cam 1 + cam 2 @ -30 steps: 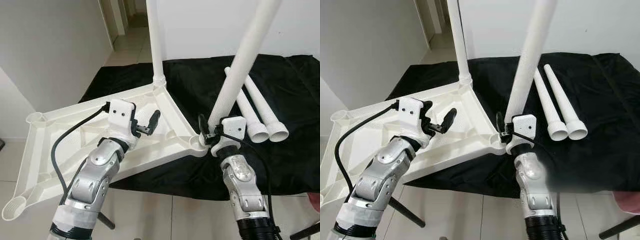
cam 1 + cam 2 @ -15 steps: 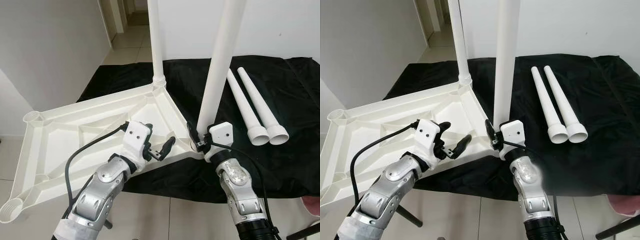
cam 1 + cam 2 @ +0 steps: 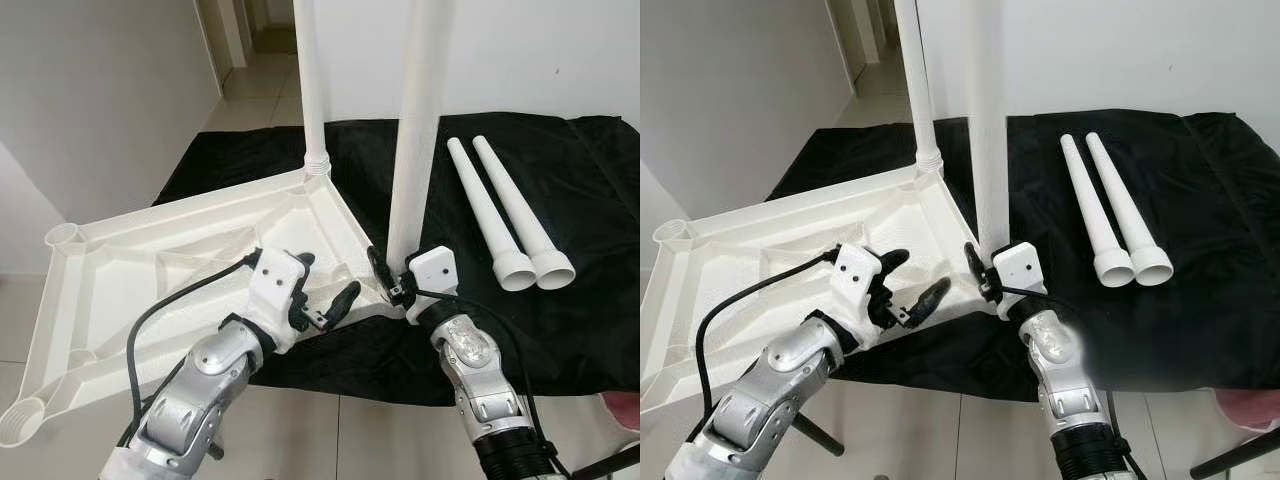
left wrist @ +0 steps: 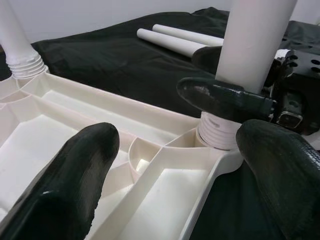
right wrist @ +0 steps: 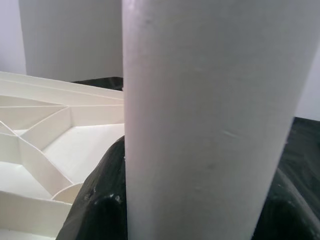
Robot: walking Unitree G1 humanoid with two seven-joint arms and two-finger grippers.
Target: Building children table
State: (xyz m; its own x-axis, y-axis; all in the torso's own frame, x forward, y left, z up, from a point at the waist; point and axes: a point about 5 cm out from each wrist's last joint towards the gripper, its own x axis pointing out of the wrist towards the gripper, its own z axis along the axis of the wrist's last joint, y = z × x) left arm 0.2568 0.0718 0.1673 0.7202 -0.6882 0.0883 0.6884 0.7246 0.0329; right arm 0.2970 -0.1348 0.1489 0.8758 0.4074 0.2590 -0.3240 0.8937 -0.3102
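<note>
Right claw [image 3: 388, 281] gripping upright leg [image 3: 412, 140] in tabletop [image 3: 150, 270] corner socket [image 4: 216, 134]

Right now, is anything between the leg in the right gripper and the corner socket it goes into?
Nothing visible. The leg stands upright with its threaded end at the corner socket, right gripper clamped just above.

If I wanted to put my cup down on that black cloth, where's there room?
The black cloth lies bare right of the two loose legs, and also between those legs and the upright leg held by the right gripper. It is crowded at the tabletop corner, where the open left gripper hovers.
</note>
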